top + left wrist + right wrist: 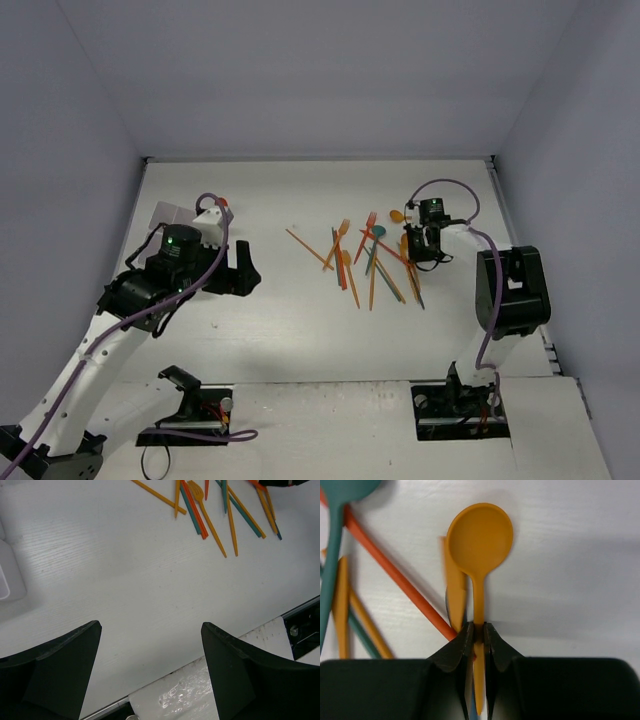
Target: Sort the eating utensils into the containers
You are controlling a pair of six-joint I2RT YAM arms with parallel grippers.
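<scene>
right gripper (477,630) was clamped tight on the orange spoon (480,537) by its handle, at the utensil pile's right edge. left gripper (150,627) hung wide open, empty. risk: the second orange utensil (455,580) lay tucked alongside and could get dragged up too.

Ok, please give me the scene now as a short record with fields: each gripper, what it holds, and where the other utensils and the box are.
right gripper: shut on the handle of the orange spoon
left gripper: open, holding nothing, above a bare part of the table
loose utensils: scattered pile, centre right of the table, beside the right gripper
container: white box at the far left, partly hidden by the left arm
spoon lifted: cannot tell
</scene>
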